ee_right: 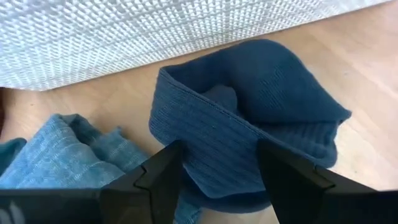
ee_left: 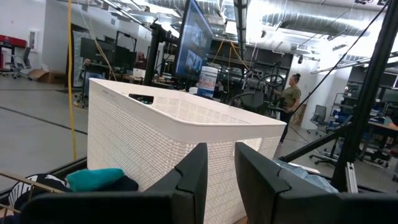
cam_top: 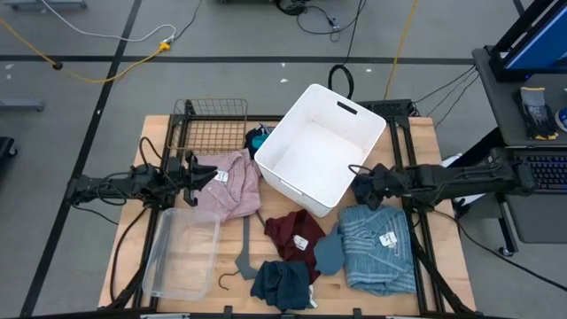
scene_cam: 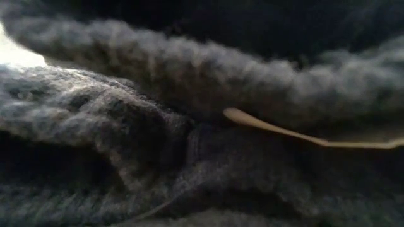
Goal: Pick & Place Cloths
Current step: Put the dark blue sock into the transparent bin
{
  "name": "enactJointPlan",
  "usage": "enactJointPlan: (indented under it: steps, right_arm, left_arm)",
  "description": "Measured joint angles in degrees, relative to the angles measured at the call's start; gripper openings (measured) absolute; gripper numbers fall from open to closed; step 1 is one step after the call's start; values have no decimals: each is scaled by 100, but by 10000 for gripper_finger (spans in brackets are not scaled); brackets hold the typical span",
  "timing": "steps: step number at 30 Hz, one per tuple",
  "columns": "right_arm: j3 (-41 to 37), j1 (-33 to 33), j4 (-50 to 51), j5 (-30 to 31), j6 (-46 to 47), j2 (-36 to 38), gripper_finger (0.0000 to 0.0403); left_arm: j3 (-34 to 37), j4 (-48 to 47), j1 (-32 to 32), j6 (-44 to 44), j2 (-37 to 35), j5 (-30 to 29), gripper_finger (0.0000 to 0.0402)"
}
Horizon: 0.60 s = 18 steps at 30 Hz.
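Blue ribbed cloth (ee_right: 249, 118) is framed between the spread fingers of the right hand (ee_right: 219, 171), on the worktop (ee_right: 367, 56) beside the white bin (ee_right: 124, 31); a shallow closure is judged likely to pinch one fold and slip, while the left hand (ee_left: 221, 177), narrowly parted, holds nothing.

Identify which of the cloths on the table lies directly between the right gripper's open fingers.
The small slate-blue ribbed cloth beside the white bin; the right gripper straddles it, unlike the others.

We find no text we can read: the small white tags on the pink ribbed cloth (cam_top: 222, 176), maroon cloth (cam_top: 301, 242) and light-blue ribbed cloth (cam_top: 387, 238) show only illegible marks.
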<state>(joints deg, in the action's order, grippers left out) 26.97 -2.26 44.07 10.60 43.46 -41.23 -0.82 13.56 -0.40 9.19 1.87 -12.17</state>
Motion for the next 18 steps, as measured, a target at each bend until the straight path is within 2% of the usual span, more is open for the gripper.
enactJointPlan:
  steps: [11,18]
  right_arm:
    - [-378,2,13,-21,553,0,170]
    - [-622,2,16,-35,974,0,111]
  left_arm:
    - [0,0,0,1,0,1,81]
    - [0,0,-4,1,0,1,81]
